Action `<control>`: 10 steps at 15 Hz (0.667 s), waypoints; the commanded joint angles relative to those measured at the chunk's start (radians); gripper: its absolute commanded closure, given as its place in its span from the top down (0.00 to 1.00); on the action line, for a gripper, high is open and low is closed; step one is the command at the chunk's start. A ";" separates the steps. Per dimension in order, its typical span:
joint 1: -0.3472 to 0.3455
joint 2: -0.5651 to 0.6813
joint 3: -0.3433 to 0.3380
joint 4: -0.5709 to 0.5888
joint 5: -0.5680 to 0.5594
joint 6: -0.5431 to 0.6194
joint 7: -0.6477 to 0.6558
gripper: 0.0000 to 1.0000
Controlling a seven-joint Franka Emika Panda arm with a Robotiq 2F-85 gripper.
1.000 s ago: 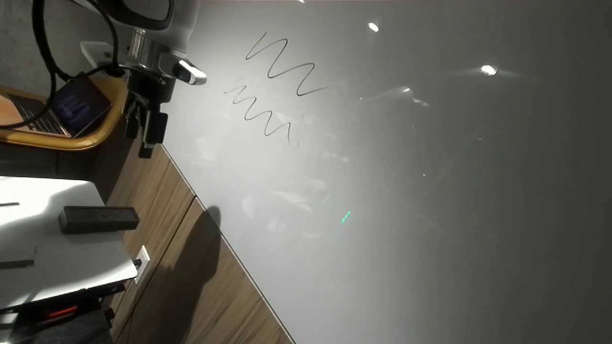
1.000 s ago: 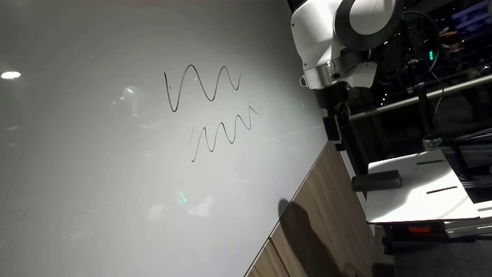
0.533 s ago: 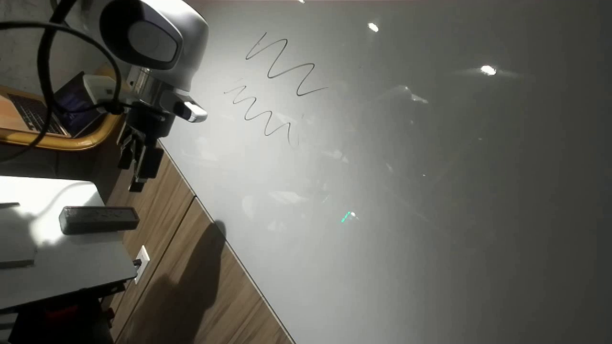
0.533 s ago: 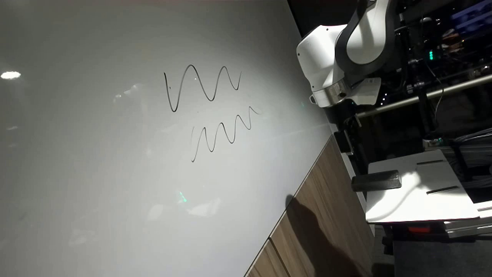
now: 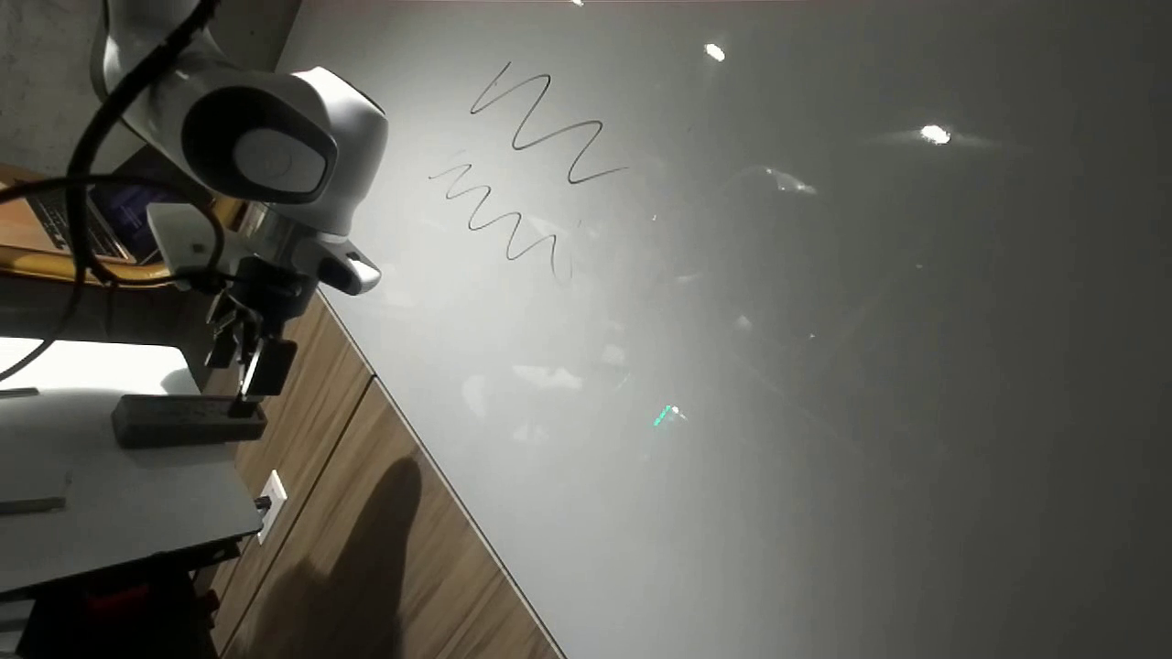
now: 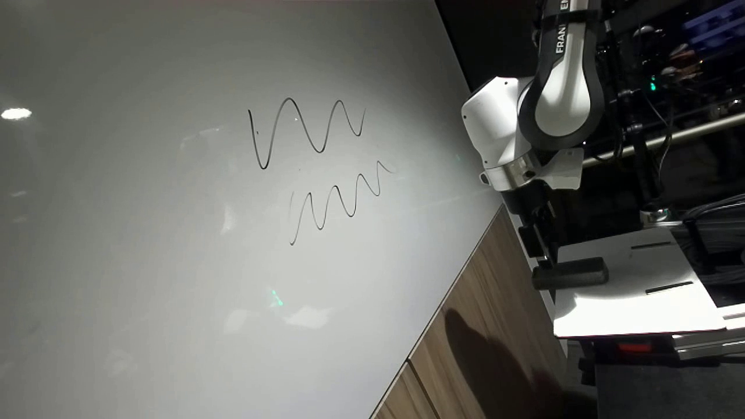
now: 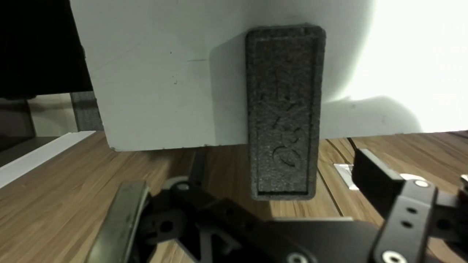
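Observation:
A dark grey block [image 5: 174,423] with a rimmed, scratched face lies on a white shelf [image 5: 146,499], one end over the edge. It also shows in an exterior view [image 6: 570,273] and in the wrist view [image 7: 285,109]. My gripper [image 7: 248,175] is open and empty, its fingers apart on both sides of the block's overhanging end, with gaps to each side. In both exterior views the gripper [image 5: 244,366] is just above that end [image 6: 540,247]. A fingertip overlaps the block in the picture; I cannot tell whether it touches.
A large glossy whiteboard [image 5: 824,458] bears two black wavy lines. Wood panels [image 5: 476,586] border it, with a white outlet [image 5: 272,513] near the shelf. A laptop [image 5: 64,220] sits on a yellow-edged seat. A black cable hangs along the arm.
The arm and gripper have moved down toward the shelf, to the block's overhanging end. The arm's shadow on the panels has shifted down. The block has not moved.

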State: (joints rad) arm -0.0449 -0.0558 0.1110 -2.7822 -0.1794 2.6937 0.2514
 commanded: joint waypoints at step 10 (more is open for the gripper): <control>0.048 0.089 -0.038 0.002 -0.133 0.054 0.076 1.00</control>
State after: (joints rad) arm -0.0220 0.0128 0.0998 -2.7803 -0.2740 2.7129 0.2919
